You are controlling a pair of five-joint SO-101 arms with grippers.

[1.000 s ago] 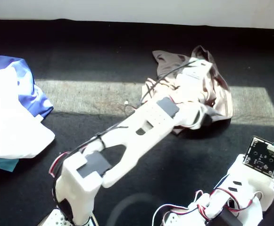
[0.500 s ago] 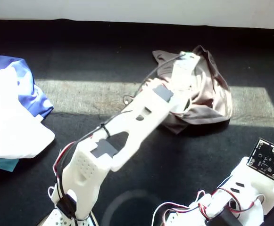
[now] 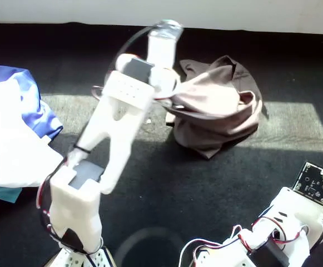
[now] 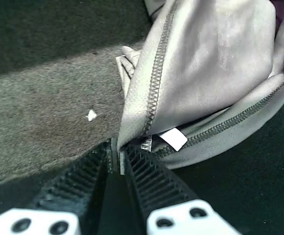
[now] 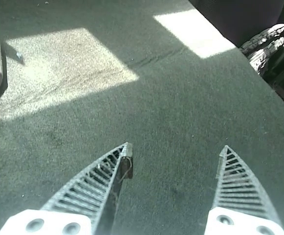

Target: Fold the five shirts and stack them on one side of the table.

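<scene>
The dark, felt-like worktop (image 3: 205, 183) is crossed by a pale band of sunlight. A crumpled taupe fabric shirt (image 3: 222, 111) sits toward its far side. A heap of white and blue shirts (image 3: 11, 139) lies over a teal cloth (image 3: 3, 193) at the left. A tiny white scrap (image 4: 91, 115) rests just beside the taupe shirt.

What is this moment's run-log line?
left gripper: shut on tan shirt | right gripper: open above table | other shirts: piled at table edge
</scene>
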